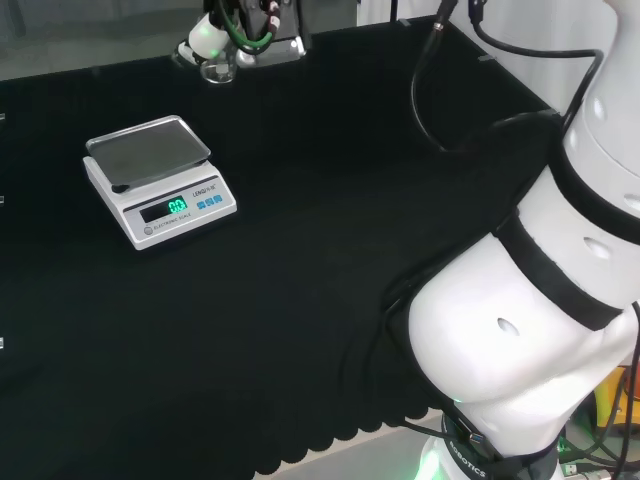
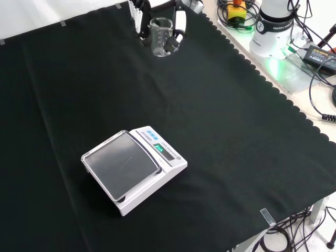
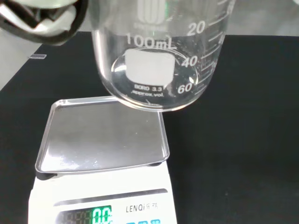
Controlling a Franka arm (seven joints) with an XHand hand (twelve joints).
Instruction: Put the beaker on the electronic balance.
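Observation:
A clear glass beaker (image 2: 161, 37) hangs in the air high above the far end of the cloth in the front view, with my hand (image 2: 179, 25) shut on it, black and white fingers on both sides. From the head camera the beaker (image 1: 219, 68) sits under the hand (image 1: 212, 38) at the top edge. In the wrist view the beaker (image 3: 159, 51) looms close and looks empty, with a finger (image 3: 44, 21) beside it. The white electronic balance (image 2: 134, 169), steel pan (image 2: 119, 165) bare and green display lit, rests well apart from the beaker; it also shows as the balance (image 1: 160, 180) and the balance (image 3: 100, 154).
The arm's white links (image 1: 540, 280) take up the head view's right side. Off the cloth's scalloped edge in the front view stand the arm's base (image 2: 275, 26), a yellow box with a red button (image 2: 238, 9), a black adapter (image 2: 321, 52) and cables. Black cloth (image 2: 231, 121) lies between beaker and balance.

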